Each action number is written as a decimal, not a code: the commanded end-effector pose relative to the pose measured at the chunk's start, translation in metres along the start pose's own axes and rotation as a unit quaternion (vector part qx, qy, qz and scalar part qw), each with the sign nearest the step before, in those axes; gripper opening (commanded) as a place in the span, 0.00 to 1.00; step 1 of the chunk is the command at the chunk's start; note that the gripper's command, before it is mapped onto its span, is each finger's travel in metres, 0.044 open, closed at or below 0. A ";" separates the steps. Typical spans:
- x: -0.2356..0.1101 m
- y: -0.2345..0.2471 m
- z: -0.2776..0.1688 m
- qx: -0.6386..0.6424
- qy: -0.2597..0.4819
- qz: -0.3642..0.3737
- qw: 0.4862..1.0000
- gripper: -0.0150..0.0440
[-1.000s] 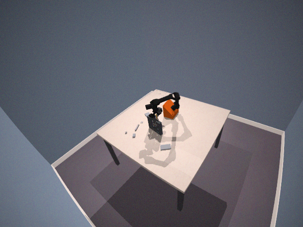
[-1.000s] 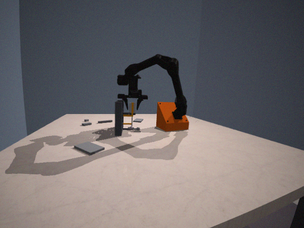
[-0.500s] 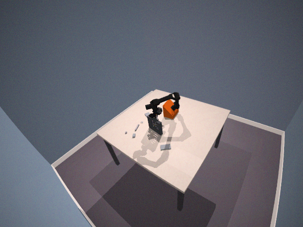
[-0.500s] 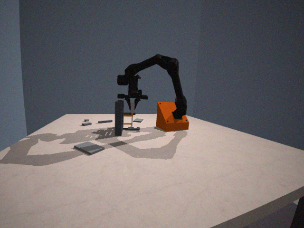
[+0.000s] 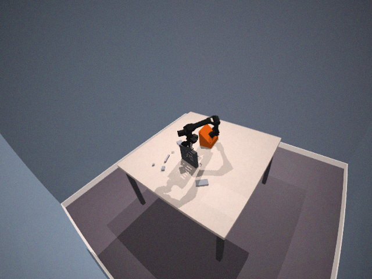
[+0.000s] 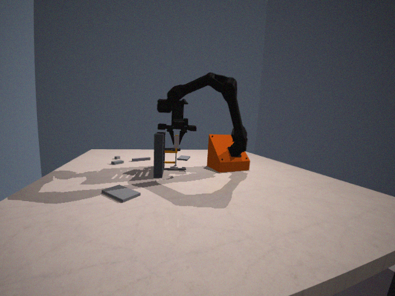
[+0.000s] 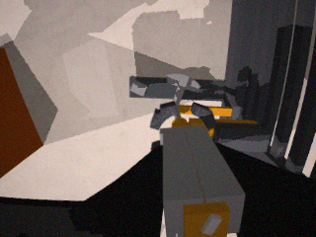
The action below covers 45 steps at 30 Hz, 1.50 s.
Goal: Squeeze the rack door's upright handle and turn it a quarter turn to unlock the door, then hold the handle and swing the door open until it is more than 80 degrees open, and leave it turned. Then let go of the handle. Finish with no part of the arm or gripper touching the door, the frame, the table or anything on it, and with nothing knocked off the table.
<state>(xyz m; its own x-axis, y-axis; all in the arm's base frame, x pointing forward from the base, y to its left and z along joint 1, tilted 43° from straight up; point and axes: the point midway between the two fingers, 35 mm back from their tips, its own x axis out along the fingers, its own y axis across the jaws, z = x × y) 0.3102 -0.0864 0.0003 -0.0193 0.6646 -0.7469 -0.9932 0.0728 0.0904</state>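
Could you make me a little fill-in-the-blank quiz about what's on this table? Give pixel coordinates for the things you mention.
The arm's base (image 5: 204,140) (image 6: 233,165) is coloured ____.
The gripper (image 5: 190,146) (image 6: 176,143) (image 7: 186,152) is closed on the upright ____.
The arm itself is coloured ____.
The dark rack door (image 6: 158,156) stands ____ the orange base and the long thin grey bar (image 5: 166,158) (image 6: 141,159).

Missing words: orange; handle; black; between

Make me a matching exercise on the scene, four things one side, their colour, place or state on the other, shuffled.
1. pincer
2. arm's base
3. rack door's handle
4. table

A. pale top, dark legs
B. orange, sloped front
C. shut on the handle
D. upright, between the fingers

Pairs: 1-C, 2-B, 3-D, 4-A
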 end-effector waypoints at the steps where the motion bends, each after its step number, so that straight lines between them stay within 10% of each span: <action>1: 0.001 0.005 0.003 0.046 -0.003 0.002 0.999 0.29; 45: 0.001 0.060 0.062 0.443 -0.002 0.005 0.896 0.29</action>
<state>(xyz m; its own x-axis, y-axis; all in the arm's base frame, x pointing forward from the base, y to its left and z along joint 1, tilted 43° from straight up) 0.2602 -0.0417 0.0411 -0.0293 0.6676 -0.7440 -0.5694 0.6006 0.5613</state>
